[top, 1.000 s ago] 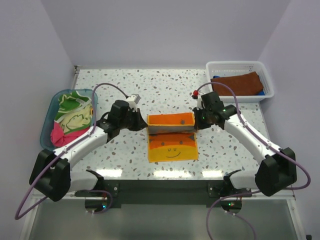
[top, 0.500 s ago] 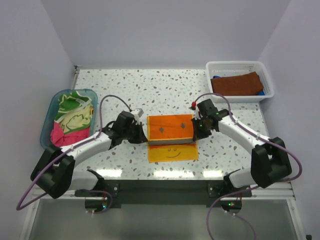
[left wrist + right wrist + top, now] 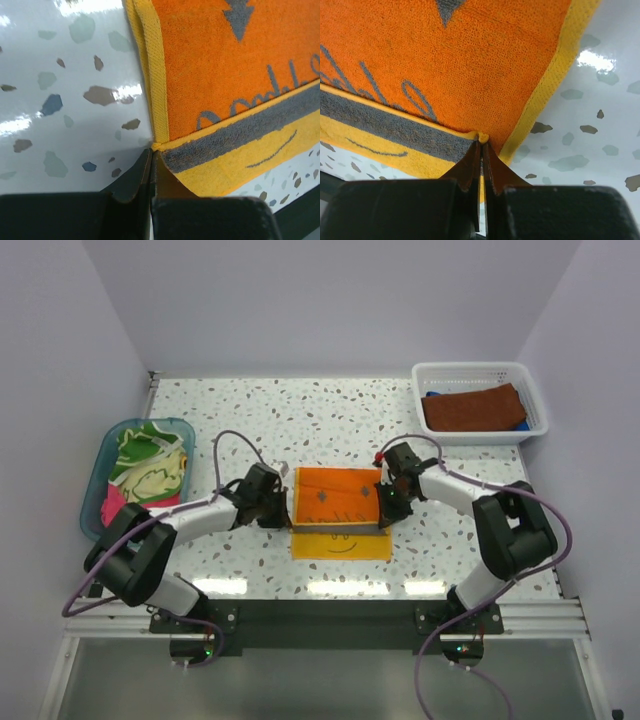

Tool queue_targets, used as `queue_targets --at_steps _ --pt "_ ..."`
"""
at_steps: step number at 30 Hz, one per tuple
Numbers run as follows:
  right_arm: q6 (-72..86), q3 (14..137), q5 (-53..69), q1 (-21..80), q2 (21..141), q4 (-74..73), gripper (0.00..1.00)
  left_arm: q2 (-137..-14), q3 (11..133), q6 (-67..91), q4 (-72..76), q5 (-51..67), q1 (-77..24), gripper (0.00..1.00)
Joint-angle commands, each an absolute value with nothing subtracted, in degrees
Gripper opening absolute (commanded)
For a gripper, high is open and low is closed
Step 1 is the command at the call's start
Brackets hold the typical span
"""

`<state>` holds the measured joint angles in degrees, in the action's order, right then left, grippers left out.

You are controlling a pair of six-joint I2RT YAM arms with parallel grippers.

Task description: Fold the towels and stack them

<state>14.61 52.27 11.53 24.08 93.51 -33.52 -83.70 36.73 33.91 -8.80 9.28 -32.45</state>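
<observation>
An orange towel (image 3: 338,502) with grey marks and a yellow border lies on the table centre, its far half folded over toward the front. My left gripper (image 3: 284,519) is shut on the fold's left corner (image 3: 156,145). My right gripper (image 3: 384,521) is shut on the right corner (image 3: 483,136). Both corners are low over the towel's yellow lower part (image 3: 340,545). A rust brown towel (image 3: 473,408) lies in the white basket (image 3: 480,373), with a bit of blue towel (image 3: 520,424) beside it. Green/yellow patterned (image 3: 145,462) and pink (image 3: 122,505) towels fill the teal tub (image 3: 100,458).
The speckled table (image 3: 300,410) extends behind the towel. The basket stands at the back right and the tub at the left edge. Purple walls enclose the back and sides.
Both grippers have pulled the towel's far edge toward the front, so the folded orange layer now reaches the yellow lower part. Both arms have drawn in closer.
</observation>
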Motion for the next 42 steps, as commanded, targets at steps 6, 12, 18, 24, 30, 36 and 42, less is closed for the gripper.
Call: queue_targets --at_steps 6,12,18,24,30,36,42 --pt "13.8 56.67 6.77 23.91 100.28 -26.19 0.0 -91.92 45.26 29.45 -11.34 3.42 -26.11 0.0" --pt "12.13 61.78 4.23 23.91 98.88 -29.96 0.0 -91.76 49.48 27.43 -11.87 7.11 -25.14 0.0" --pt "10.64 64.16 1.33 23.91 93.87 -33.92 0.0 -89.3 52.73 25.23 -14.15 6.86 -25.14 0.0" --pt "9.76 66.44 0.0 23.91 89.92 -37.7 0.0 -86.31 55.63 24.43 -17.22 6.06 -25.14 0.0" --pt "10.28 65.83 0.52 23.91 86.58 -38.85 0.0 -82.89 55.64 24.7 -18.81 6.94 -25.14 0.0" --pt "11.42 62.67 2.37 23.91 82.89 -38.85 0.0 -80.86 55.28 24.87 -19.95 7.65 -25.58 0.0" --pt "11.86 60.56 3.16 23.99 81.39 -38.76 0.0 -79.63 53.97 25.66 -19.42 7.91 -26.28 0.0"
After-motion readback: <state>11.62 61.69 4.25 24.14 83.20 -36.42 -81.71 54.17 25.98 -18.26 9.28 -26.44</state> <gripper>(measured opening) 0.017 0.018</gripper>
